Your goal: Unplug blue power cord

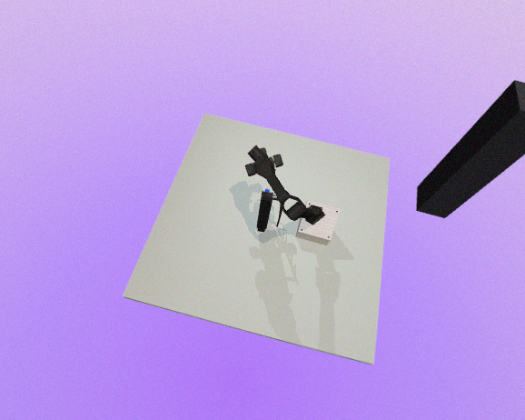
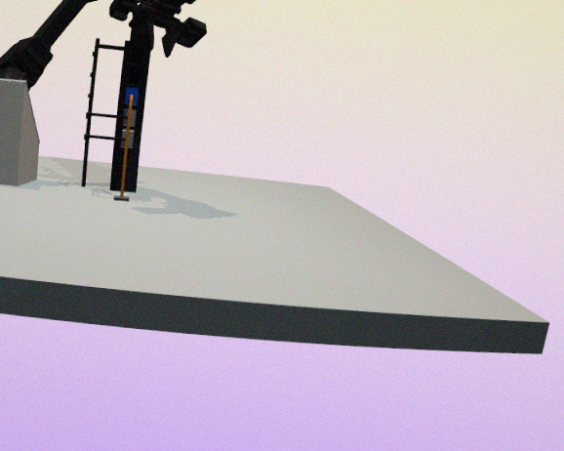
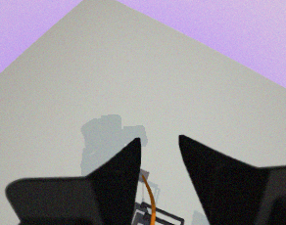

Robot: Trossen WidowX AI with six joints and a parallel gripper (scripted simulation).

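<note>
Matte black arm (image 1: 280, 188) with pointed black fingers.

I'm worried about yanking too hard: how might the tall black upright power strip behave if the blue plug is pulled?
The tall black upright power strip stands narrow on a small base, so it could tip. A thin black ladder-like frame beside it may brace it. The blue plug sits high, giving a pull leverage. The gripper, partly closed, holds nothing.
</note>
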